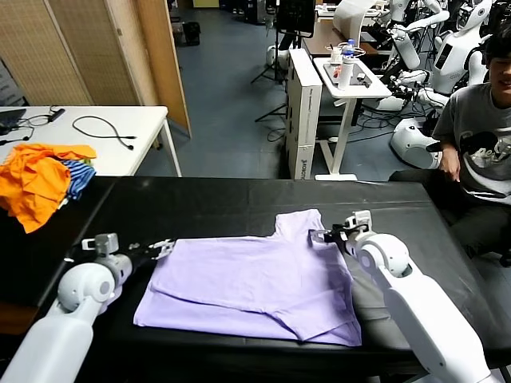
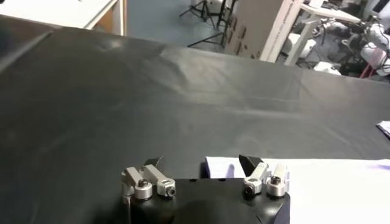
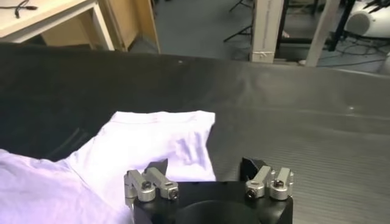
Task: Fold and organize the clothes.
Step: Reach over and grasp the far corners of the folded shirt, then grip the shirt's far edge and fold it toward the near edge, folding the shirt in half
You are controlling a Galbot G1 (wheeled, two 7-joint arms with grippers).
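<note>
On black table (image 1: 239, 199): shirt (image 1: 255, 283) flat; left gripper (image 1: 162, 248) spread at its corner, right gripper (image 1: 329, 234) spread over sleeve, both holding nothing.

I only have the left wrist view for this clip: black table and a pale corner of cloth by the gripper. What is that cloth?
Observer: A pale lavender T-shirt, spread flat on the black table.
Operator: Where is the right gripper?
Observer: The right gripper is at the sleeve on the shirt's far right corner, fingers open.
Operator: Anything else nearby?
Observer: Orange garments are piled over a blue-striped cloth at the table's far left.
Operator: And my gripper?
Observer: The left gripper is open at the shirt's left edge.
</note>
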